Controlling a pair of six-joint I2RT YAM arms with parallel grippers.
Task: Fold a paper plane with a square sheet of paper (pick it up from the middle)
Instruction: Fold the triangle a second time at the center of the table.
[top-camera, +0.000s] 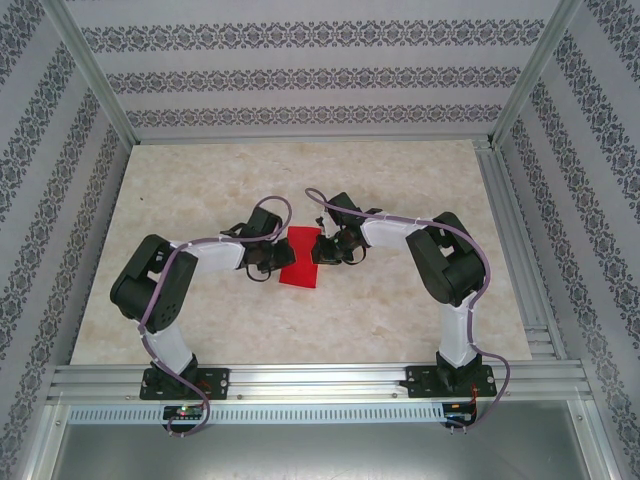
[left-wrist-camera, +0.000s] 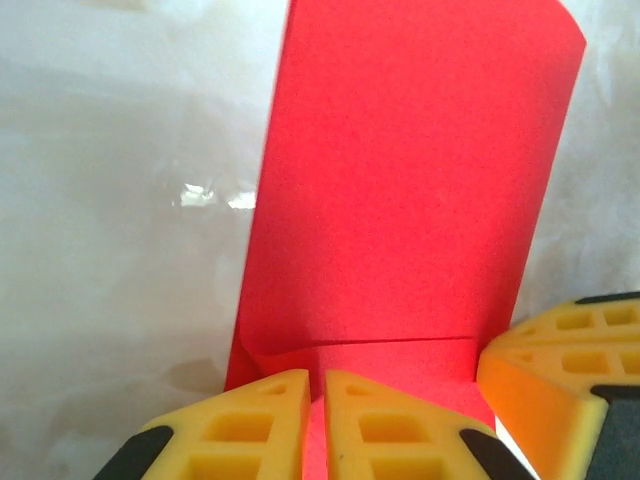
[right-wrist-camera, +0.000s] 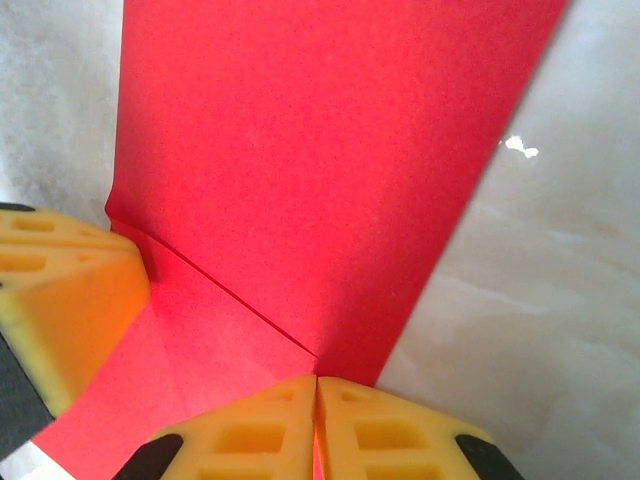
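Note:
The red sheet of paper lies at mid-table, folded into a rectangle. My left gripper comes at it from the left and my right gripper from the right. In the left wrist view the paper stands up past a horizontal crease, and the left gripper is slightly open at its near edge. In the right wrist view the paper carries a diagonal crease, and the right gripper is shut on its edge. Each view also catches the other gripper's yellow finger.
The marble-pattern table is bare around the paper. Patterned walls and an aluminium frame enclose it on three sides. Both arm bases are bolted to the rail at the near edge.

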